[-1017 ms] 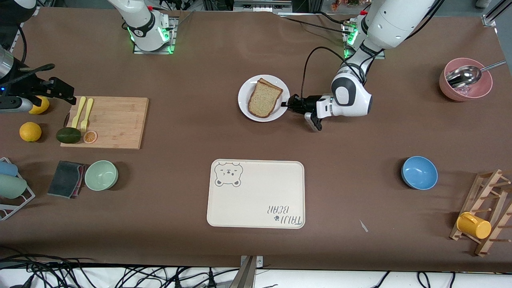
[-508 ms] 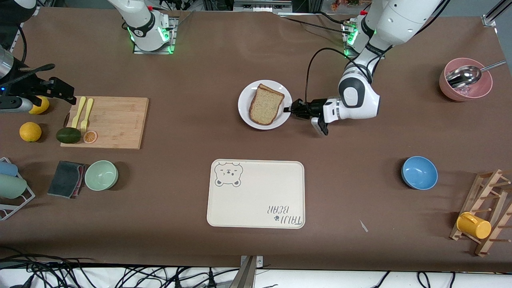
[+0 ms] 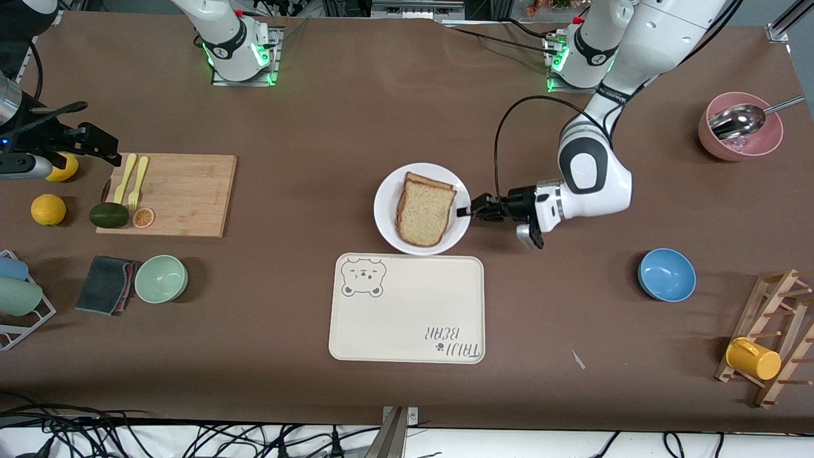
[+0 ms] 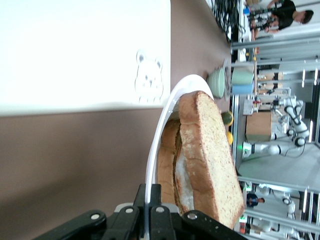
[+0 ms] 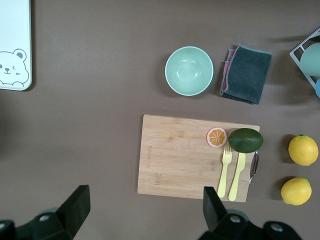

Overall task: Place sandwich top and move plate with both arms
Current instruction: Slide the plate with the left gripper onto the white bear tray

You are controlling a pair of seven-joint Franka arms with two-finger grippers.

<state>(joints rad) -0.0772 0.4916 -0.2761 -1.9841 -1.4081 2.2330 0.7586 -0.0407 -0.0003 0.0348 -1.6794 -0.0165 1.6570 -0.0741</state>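
Note:
The white plate (image 3: 385, 203) carries the sandwich top (image 3: 425, 210), a tan speckled slice lying on a lower slice. My left gripper (image 3: 464, 212) is shut on the plate's rim at the end toward the left arm. In the left wrist view the rim (image 4: 159, 130) runs between the closed fingers of the left gripper (image 4: 154, 192). There the top slice (image 4: 210, 155) shows white filling under it. My right gripper (image 3: 105, 147) is open and empty, up over the table by the cutting board's end. Its spread fingers show in the right wrist view (image 5: 145, 207).
The cream bear-print tray (image 3: 407, 308) lies just nearer the front camera than the plate. The cutting board (image 3: 181, 194) holds a yellow fork and knife, an avocado and an orange slice. A green bowl (image 3: 161, 278), a blue bowl (image 3: 666, 274), a pink bowl (image 3: 739, 135) and a mug rack (image 3: 772, 337) stand around.
My left gripper has carried the plate with the sandwich toward the front camera, up to the tray's edge. The right arm has not moved.

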